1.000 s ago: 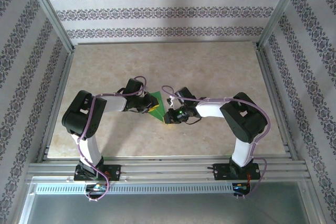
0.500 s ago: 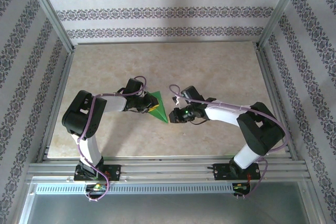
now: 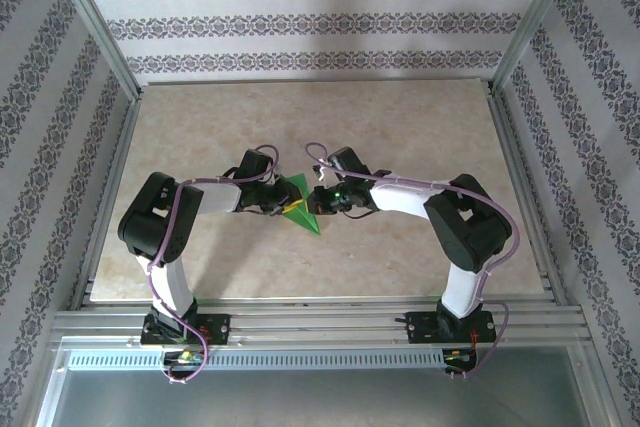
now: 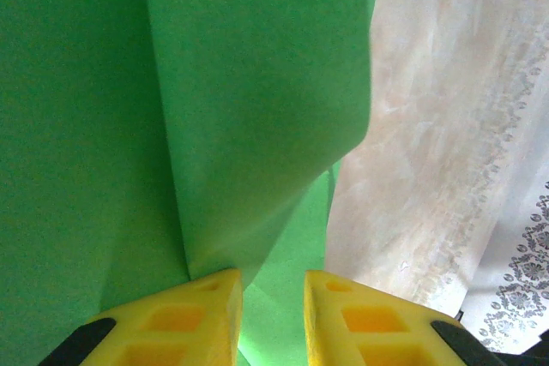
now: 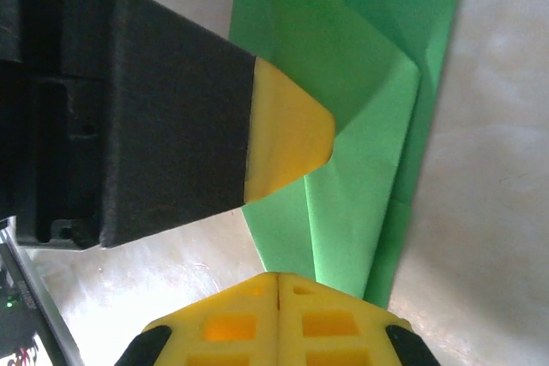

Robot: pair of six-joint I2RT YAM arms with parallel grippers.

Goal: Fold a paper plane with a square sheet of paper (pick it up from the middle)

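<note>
**A:** Closest to me on the right wrist camera, my right jaws are pressed fully together with nothing between them. The tips are just short of the square sheet of paper.

**B:** And the sheet itself?

**A:** It lies mid-counter between the two arms, partly folded, with one flap lifting off the layer below. Past my tips, a left fingertip rests on that flap. On the left wrist camera the left jaws stand a little apart with green between them. I can't tell whether they pinch it or only hold it down.

**B:** So what's the move?

**A:** I'd judge it's creasing. I'd use the left as the anchor and lay the closed right tips flat on the raised fold. Then I'd stroke lightly away from the anchor, toward the bare counter, so the thin paper flattens rather than skids or buckles.
</note>
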